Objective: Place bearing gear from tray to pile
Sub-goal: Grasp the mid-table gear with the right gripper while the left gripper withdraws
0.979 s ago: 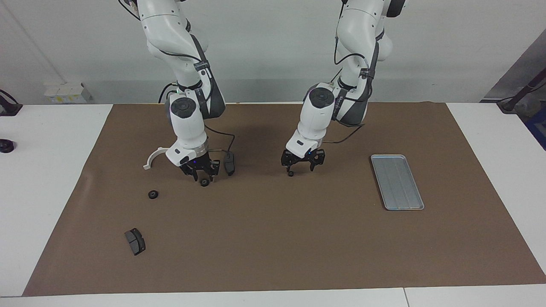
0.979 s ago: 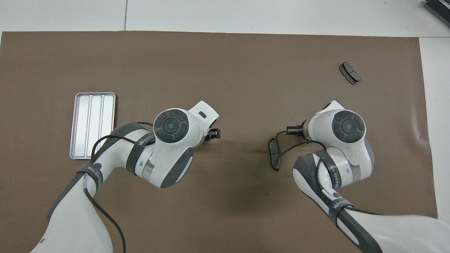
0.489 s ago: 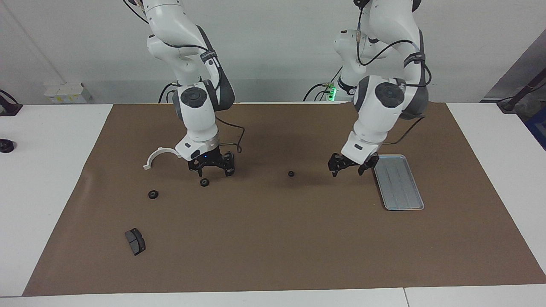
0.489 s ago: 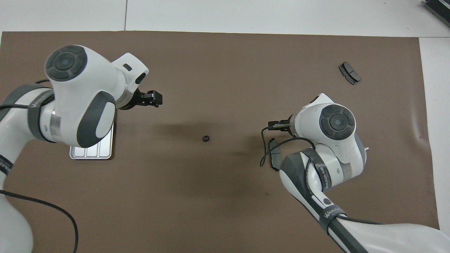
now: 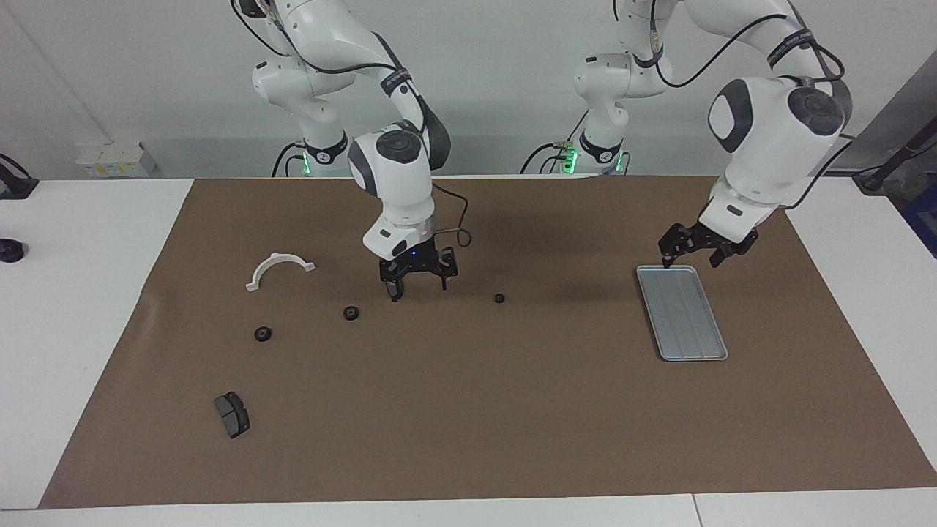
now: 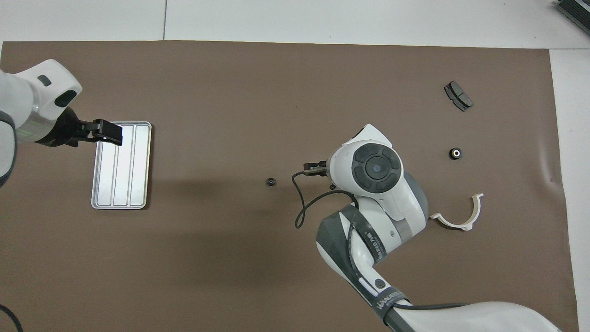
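Tray (image 5: 681, 313): toward L arm's end of table (image 5: 88, 241); nothing in it.
Gears: small one (image 5: 499, 298) mid-mat, two (image 5: 351, 313) (image 5: 263, 334) near white bracket (image 5: 277, 267); none in tray.
L end effector (image 5: 697, 247): fingers apart, nothing held, over tray's end away from the robot.
R end effector (image 5: 414, 272): fingers apart, nothing held, low over dark pad, which it mostly hides.
Risk: mid-mat gear lies well apart from pile; round, may roll if nudged.
Risk 2: R fingertips could clip the pad beneath.

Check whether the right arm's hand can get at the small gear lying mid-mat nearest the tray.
Probably yes: the gear lies alone on the bare mat, nothing over it, and the open right hand hangs close by.
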You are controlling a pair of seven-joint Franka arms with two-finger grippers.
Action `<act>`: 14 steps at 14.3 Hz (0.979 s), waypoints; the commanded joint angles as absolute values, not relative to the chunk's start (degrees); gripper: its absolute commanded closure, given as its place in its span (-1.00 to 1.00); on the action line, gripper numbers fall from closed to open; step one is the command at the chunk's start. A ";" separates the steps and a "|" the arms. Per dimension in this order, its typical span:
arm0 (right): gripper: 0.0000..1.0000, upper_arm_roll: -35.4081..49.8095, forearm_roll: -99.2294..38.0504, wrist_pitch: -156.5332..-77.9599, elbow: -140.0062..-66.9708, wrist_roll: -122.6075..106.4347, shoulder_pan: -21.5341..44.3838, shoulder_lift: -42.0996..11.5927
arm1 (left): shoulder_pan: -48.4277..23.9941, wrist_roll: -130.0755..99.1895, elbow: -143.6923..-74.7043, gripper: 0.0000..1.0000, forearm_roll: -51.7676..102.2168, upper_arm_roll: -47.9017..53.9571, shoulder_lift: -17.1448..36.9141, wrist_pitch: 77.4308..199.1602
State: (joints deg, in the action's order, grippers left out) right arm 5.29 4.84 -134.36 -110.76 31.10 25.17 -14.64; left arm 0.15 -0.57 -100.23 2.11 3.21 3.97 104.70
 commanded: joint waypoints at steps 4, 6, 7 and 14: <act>-0.93 5.18 7.37 -126.48 -93.09 40.15 32.60 -27.49 | 1.14 -0.26 -101.69 -1.00 1.85 3.60 -1.31 100.28; -0.84 5.27 8.43 -126.56 -92.03 42.44 34.53 -29.87 | 1.14 -0.44 -101.86 -1.00 1.85 3.52 -1.41 100.46; -0.77 5.19 8.44 -127.08 -91.59 43.50 35.76 -31.01 | 1.14 -0.61 -102.04 -1.00 1.85 3.52 -1.41 100.63; -0.35 5.19 10.28 -130.87 -92.37 45.88 37.09 -32.87 | 2.02 -0.79 -103.62 -1.00 1.85 3.43 -2.20 101.08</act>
State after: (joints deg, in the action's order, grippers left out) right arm 5.19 9.14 -130.70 -93.20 44.54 37.17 -32.47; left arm 1.20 -0.58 -101.62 2.11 3.10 -0.18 100.74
